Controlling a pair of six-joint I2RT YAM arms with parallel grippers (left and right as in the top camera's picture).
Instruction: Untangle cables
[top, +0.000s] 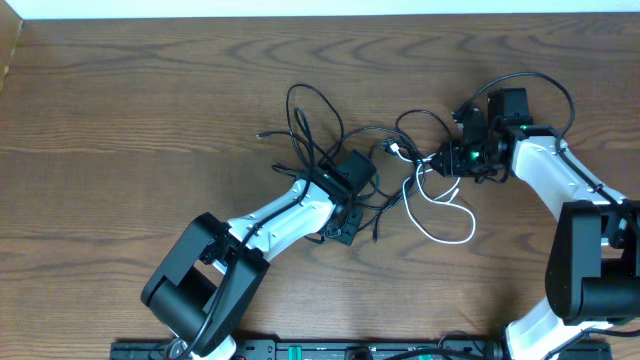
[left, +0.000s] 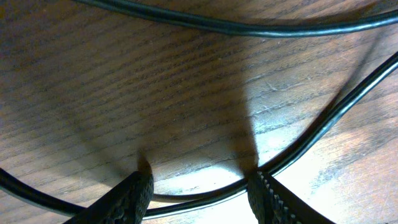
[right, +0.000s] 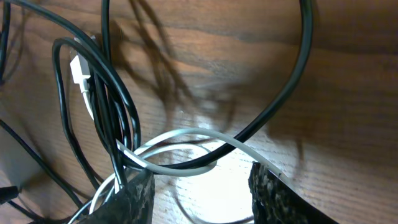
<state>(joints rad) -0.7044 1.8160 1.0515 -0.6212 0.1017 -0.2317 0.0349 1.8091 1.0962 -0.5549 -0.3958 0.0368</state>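
Note:
A tangle of thin black cables (top: 318, 135) lies mid-table, with a white cable (top: 445, 215) looped to its right. My left gripper (top: 348, 192) is down in the tangle. In the left wrist view it is open (left: 199, 186), fingertips at the table, with one black cable (left: 298, 146) running between them. My right gripper (top: 442, 160) is at the white loops. In the right wrist view it is open (right: 202, 186), and the white cable (right: 186, 134) and a black cable (right: 286, 93) cross just ahead of its fingers. A white plug (right: 78, 65) sits among black strands.
The wooden table (top: 120, 120) stretches bare to the left and back. A thicker black cable (top: 545, 85) arcs over the right arm. The arms' bases stand at the front edge (top: 330, 350).

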